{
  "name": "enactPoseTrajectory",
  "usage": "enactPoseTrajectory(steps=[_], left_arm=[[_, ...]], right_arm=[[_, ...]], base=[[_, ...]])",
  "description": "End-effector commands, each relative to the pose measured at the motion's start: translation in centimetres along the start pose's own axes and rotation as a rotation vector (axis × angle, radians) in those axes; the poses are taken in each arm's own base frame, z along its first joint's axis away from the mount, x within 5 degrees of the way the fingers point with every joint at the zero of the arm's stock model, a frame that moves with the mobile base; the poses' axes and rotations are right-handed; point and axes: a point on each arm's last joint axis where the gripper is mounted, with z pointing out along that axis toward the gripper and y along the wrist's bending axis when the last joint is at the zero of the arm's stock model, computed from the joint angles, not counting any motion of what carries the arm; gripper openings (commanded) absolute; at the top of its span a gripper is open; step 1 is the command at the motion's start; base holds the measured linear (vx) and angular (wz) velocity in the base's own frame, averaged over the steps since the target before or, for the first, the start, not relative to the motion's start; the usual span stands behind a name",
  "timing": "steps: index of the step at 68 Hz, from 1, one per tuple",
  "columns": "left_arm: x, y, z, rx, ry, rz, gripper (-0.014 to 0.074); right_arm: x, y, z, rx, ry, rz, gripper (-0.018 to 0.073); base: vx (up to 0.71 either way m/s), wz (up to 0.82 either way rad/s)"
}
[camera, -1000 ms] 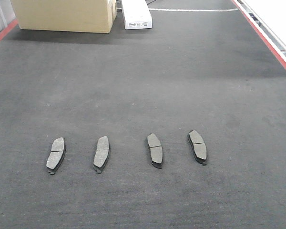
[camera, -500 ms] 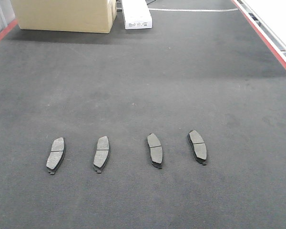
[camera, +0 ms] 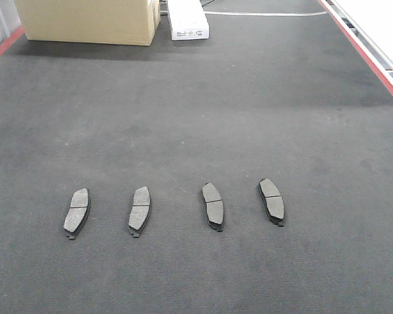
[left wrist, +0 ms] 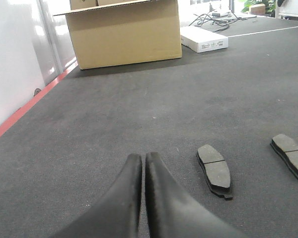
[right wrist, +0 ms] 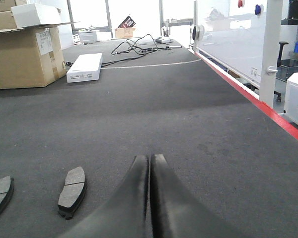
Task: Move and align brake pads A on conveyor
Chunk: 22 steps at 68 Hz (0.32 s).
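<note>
Four flat dark-grey curved brake pads [camera: 76,213] lay lengthwise along the charcoal carpet-like conveyor belt [camera: 216,118], ends pointing away. Both pincers, the left pincer [left wrist: 143,161] and the right pincer [right wrist: 149,161], were pressed closed and empty, with the pads lying between them.

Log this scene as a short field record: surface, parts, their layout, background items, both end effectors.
surface: conveyor, dark textured belt, red edge strips
parts: four brake pads, flat on the belt
layout: one row across, spaced apart, none touching
background: cardboard box and white box at far end
left end effector: shut, empty, above the belt
right end effector: shut, empty, above the belt
</note>
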Motion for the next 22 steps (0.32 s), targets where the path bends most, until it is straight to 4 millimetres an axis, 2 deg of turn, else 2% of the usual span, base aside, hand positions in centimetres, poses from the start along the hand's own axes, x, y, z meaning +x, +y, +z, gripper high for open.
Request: enactPoseTrajectory(steps=[1, 22], left_arm=[[-1.08, 0.12, -0.20, -0.012, -0.101, -0.004, -0.0006], [-1.08, 0.12, -0.20, -0.012, -0.101, -0.004, -0.0006]], right_arm=[[0.02, -0.05, -0.05, 0.005, -0.062, -0.010, -0.0010], [0.02, -0.05, -0.05, 0.005, -0.062, -0.010, -0.0010]], base=[[0.00, 0.00], [0.00, 0.00]])
